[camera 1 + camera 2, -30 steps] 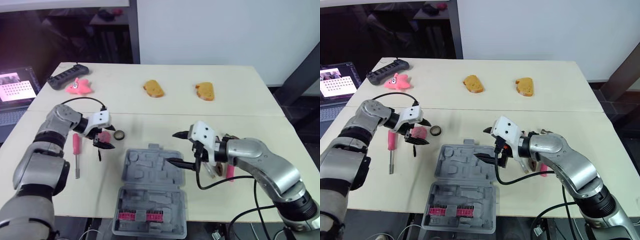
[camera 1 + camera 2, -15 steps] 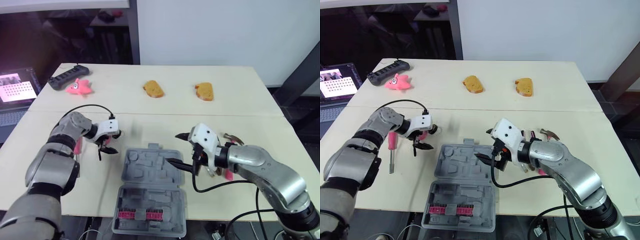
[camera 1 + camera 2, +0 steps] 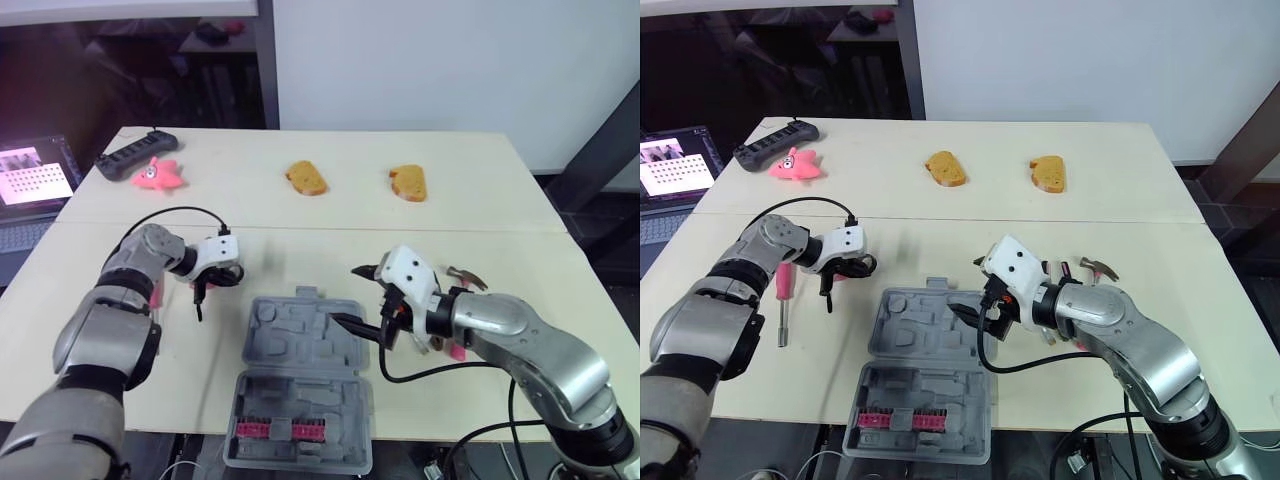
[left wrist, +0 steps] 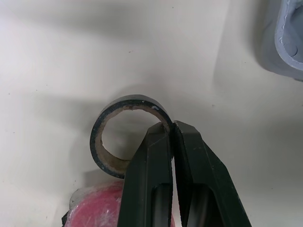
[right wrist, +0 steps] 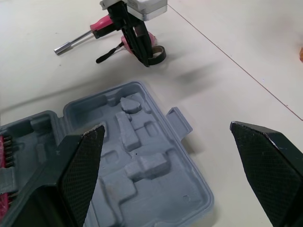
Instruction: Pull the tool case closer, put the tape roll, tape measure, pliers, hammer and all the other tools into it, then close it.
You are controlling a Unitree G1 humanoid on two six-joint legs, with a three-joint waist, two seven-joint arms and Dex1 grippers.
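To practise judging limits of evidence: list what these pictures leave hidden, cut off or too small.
Left wrist view: pink object by the tape roll, cut off at the edge, covered by the left claw.
Eye views: tools beside the hammer, hidden by the right arm.
Eye views: pink pieces in the tool case, too small.

Robotics lab or test room. Indicated by: bare pale tabletop (image 3: 300, 215), laptop (image 3: 30, 180) displaying rows of small marks, mismatched props (bread slices (image 3: 307, 177), pink starfish toy (image 3: 156, 173), black handheld controller (image 3: 130, 156)), plain white wall (image 3: 450, 60).

Silver arms (image 3: 520, 335), white wrists (image 3: 405, 272) (black cables (image 3: 178, 211)), black pincers (image 3: 345, 294).
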